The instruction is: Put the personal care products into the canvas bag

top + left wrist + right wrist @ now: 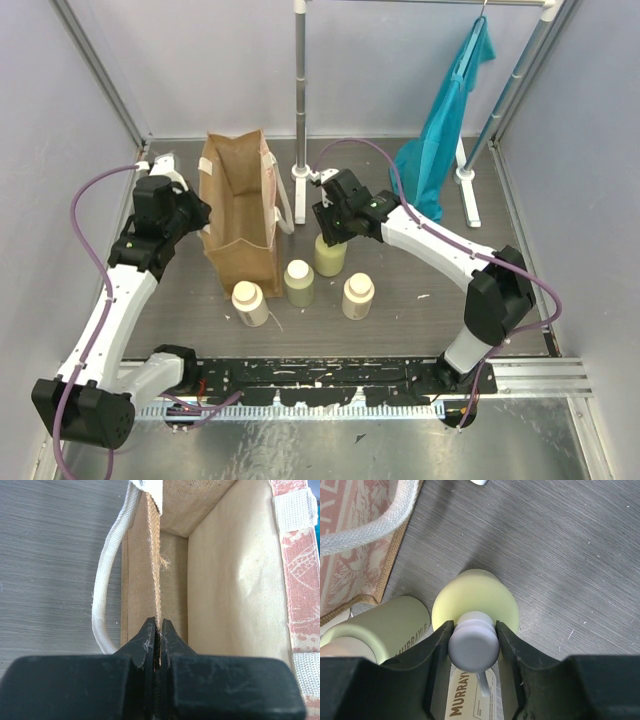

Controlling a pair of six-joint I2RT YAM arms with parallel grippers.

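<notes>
Nearest the bases we see three loose bottles on the table [420,310]: a left cream-beige bottle [250,303], a middle yellow-green bottle [298,282] and a right cream-beige bottle [357,296]. Just behind them, our right gripper [474,626] clamps the white cap [474,649] of the second yellow-green bottle [475,592]. Our left gripper [159,630] pinches the rim of the open, upright canvas bag [235,580], which stands beside the bottles.

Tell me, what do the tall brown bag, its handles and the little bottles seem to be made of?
Bag: coarse brown weave, likely jute or canvas, matte; its rim frays into loose fibres. Lining: smoother cream cloth. Handle: white woven cord, probably cotton. Yellow-green bottle: likely plastic, smooth and matte, no glare. Cap: smooth white plastic, slight sheen.
</notes>
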